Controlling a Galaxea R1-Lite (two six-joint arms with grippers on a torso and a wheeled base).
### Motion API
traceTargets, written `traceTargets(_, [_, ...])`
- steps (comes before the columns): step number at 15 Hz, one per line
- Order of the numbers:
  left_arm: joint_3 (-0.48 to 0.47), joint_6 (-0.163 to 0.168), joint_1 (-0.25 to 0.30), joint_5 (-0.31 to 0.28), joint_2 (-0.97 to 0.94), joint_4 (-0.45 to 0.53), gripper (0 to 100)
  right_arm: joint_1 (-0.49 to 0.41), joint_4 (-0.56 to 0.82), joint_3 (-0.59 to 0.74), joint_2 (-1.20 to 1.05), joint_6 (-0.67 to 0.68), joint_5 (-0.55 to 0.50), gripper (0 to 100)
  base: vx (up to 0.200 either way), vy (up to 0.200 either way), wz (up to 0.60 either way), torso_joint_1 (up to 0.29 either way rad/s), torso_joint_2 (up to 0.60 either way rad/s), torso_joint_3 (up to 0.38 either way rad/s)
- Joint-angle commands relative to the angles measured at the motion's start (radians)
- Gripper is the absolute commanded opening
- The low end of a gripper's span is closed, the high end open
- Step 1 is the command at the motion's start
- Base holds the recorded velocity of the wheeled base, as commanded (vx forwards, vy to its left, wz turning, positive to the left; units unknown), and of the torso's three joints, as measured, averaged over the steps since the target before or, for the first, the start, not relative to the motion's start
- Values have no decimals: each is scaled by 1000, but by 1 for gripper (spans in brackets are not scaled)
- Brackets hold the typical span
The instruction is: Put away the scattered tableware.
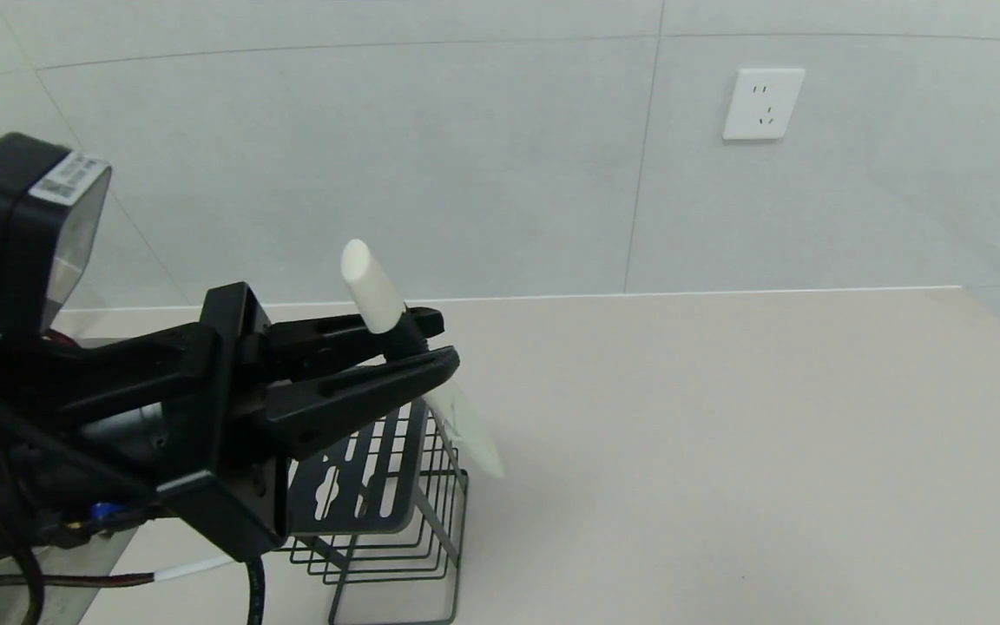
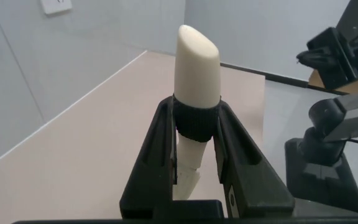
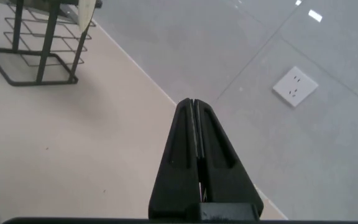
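Note:
My left gripper (image 1: 433, 342) is shut on a white utensil (image 1: 371, 282) with a thick rounded handle. It holds the piece tilted, handle up, with the flat white blade end (image 1: 476, 437) pointing down just beside the black wire rack (image 1: 396, 538). In the left wrist view the handle (image 2: 196, 56) sticks up from between the black fingers (image 2: 161, 143), which clamp it at a dark band. My right gripper (image 3: 194, 107) is shut with nothing in it and hangs above the beige table (image 3: 55, 143). From there the rack (image 3: 39, 53) and the white blade (image 3: 86, 15) show farther off.
A grey slotted plate (image 1: 361, 482) sits on top of the rack, which stands at the table's left front. The beige tabletop (image 1: 726, 434) stretches bare to the right and back, ending at a grey tiled wall with a white socket (image 1: 763, 104).

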Motion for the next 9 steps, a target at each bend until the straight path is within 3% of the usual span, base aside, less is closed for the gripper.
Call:
traceTargets(1, [-1, 6, 19, 0, -62, 38, 0, -52, 101, 4, -112, 73, -46, 0, 0, 0, 0, 0, 0, 0])
traceTargets(3, [-6, 6, 20, 0, -93, 68, 0, -49, 213, 6, -127, 224, -200, 0, 0, 0, 0, 0, 0, 0])
traceTargets(4, [-14, 8, 26, 0, -117, 82, 0, -49, 291, 6, -127, 368, -340, 0, 0, 0, 0, 0, 0, 0])
traceTargets(6, [-41, 16, 39, 0, -137, 99, 0, -49, 295, 6, -127, 472, -434, 0, 0, 0, 0, 0, 0, 0])
traceTargets(8, [-72, 62, 62, 0, -142, 134, 0, -49, 295, 7, -127, 481, -447, 0, 0, 0, 0, 0, 0, 0])
traceTargets(9, [-93, 118, 80, -2, -152, 183, 0, -49, 315, 7, -127, 445, -543, 0, 0, 0, 0, 0, 0, 0])
